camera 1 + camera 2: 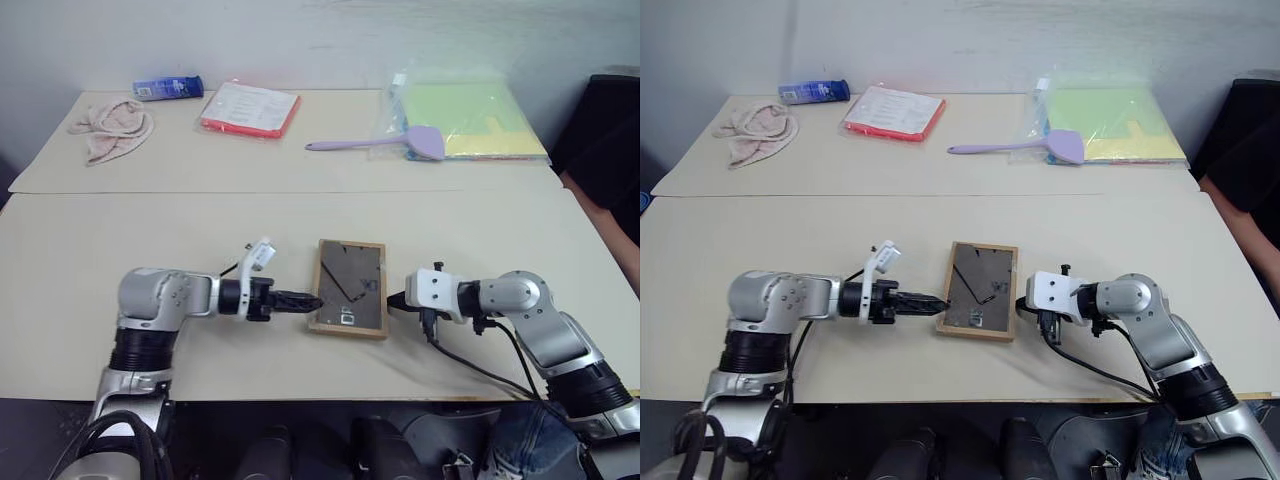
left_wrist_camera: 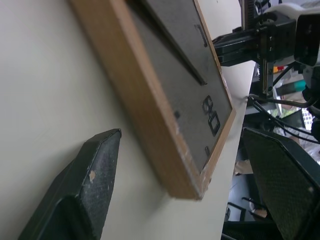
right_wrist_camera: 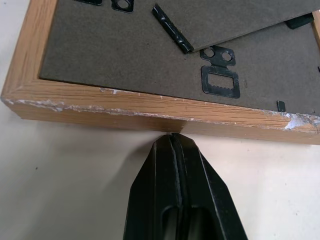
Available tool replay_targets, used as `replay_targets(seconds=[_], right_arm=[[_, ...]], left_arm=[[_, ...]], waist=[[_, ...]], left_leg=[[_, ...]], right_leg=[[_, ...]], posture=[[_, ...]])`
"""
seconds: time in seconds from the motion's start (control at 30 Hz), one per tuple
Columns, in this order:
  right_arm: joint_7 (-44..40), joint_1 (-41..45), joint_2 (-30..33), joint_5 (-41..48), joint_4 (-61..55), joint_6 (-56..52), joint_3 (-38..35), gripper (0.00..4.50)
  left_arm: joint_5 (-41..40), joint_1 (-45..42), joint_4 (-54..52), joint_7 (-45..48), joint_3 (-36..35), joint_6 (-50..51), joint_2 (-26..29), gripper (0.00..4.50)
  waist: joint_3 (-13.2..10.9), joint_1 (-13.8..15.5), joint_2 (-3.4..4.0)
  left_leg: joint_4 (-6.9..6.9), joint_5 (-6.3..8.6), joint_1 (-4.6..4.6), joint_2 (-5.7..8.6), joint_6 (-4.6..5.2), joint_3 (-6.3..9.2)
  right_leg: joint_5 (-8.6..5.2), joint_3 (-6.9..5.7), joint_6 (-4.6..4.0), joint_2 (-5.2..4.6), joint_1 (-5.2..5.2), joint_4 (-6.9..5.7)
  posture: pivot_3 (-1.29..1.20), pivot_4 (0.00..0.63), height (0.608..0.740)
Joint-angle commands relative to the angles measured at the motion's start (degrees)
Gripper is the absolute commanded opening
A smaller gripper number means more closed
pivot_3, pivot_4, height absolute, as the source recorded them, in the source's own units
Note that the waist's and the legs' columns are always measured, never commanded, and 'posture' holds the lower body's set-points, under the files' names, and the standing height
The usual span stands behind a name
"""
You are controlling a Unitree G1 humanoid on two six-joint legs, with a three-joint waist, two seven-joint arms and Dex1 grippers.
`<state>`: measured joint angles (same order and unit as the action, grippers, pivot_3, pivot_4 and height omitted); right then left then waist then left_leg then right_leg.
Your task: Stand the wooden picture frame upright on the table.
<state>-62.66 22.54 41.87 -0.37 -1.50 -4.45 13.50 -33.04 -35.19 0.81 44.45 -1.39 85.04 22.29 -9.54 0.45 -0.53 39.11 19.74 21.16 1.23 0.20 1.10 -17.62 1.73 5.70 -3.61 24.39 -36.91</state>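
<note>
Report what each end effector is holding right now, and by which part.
Nothing is held. The picture frame lies face down on the table. The left end effector is open beside one edge; the right end effector is shut, its tip at the opposite edge.

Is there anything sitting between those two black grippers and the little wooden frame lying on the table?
Nothing visible. The light-wood picture frame lies back-up on the pale beige table, with the open left gripper right at one edge. The shut right gripper meets its edge.

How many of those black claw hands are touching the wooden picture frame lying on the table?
1 for certain: the right gripper, shut, presses its tip against the wooden picture frame. The left gripper, open, sits at the opposite edge; contact there is unclear.
</note>
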Motion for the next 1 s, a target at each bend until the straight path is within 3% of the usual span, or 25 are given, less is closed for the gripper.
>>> replay_targets(seconds=[0.03,0.2,0.3,0.53,0.63,0.73,0.83,1.0], right_arm=[[0.4,0.3,-1.3,-0.1,-0.8,-0.4,1.1,0.00],[1.0,-0.2,-1.9,-0.6,-1.3,-1.0,0.9,0.00],[1.4,-0.9,-1.8,-0.7,-1.6,-1.0,0.7,0.00],[2.8,-3.4,-1.2,3.4,-5.0,-6.3,-3.0,0.00],[2.3,-4.7,-0.2,10.6,-9.7,-15.5,-8.1,0.00],[-0.3,-4.3,2.5,21.3,-12.9,-26.4,-15.7,0.59],[-2.9,-0.9,4.8,34.3,-15.5,-38.7,-21.8,1.59],[0.5,9.6,2.2,44.5,-16.7,-50.0,-20.9,3.32]], left_arm=[[-0.1,1.0,3.2,-2.5,4.1,2.4,-3.3,4.06],[-1.9,-0.9,4.1,-2.3,4.2,3.1,-5.8,4.06],[-2.1,-2.5,6.4,-2.7,1.7,2.7,-6.9,3.44],[-6.1,-2.4,4.3,0.6,0.0,3.3,-3.5,1.42],[-7.1,-1.9,2.5,1.1,-1.5,1.1,-1.2,1.28],[-9.2,-1.6,-0.4,2.7,-4.2,-1.2,1.3,1.28],[-9.8,-1.6,-2.8,3.8,-4.4,-3.9,3.8,1.28],[-9.2,-2.5,-6.4,6.0,-1.1,-9.2,7.0,1.28]], waist=[[0.2,0.1,0.00],[0.3,0.6,-0.04],[0.3,0.7,-0.04],[0.3,0.6,-0.05],[0.3,0.5,-0.05],[0.3,0.4,-0.01],[0.1,0.2,-0.01],[0.1,-0.4,-0.03]], left_leg=[[0.00,0.00,-0.02,0.00,0.00,-0.01],[0.00,0.00,-0.04,0.02,-0.01,-0.01],[0.01,0.00,-0.03,0.03,-0.01,-0.02],[0.00,0.01,0.06,-0.03,-0.04,-0.03],[-0.01,0.01,0.10,-0.04,-0.06,-0.02],[-0.01,0.01,0.13,-0.05,-0.07,-0.03],[-0.03,0.02,0.14,-0.08,-0.08,-0.01],[-0.07,0.03,0.14,-0.13,-0.11,0.01]], right_leg=[[0.00,0.00,0.00,0.00,-0.01,0.01],[0.00,0.01,0.00,0.00,-0.03,0.05],[0.00,0.01,0.00,0.00,-0.03,0.05],[0.00,0.01,0.00,0.04,0.07,0.04],[0.00,0.03,0.00,0.04,0.11,0.04],[0.00,0.04,0.00,0.04,0.15,0.05],[0.00,0.03,0.00,0.04,0.15,0.10],[0.00,0.03,-0.01,0.07,0.15,0.21]], posture=[[0.00,0.150,0.740],[0.00,0.150,0.740],[0.00,0.150,0.740],[0.00,0.150,0.740],[0.00,0.150,0.740],[0.00,0.150,0.740],[0.00,0.150,0.740],[0.00,0.150,0.740]])
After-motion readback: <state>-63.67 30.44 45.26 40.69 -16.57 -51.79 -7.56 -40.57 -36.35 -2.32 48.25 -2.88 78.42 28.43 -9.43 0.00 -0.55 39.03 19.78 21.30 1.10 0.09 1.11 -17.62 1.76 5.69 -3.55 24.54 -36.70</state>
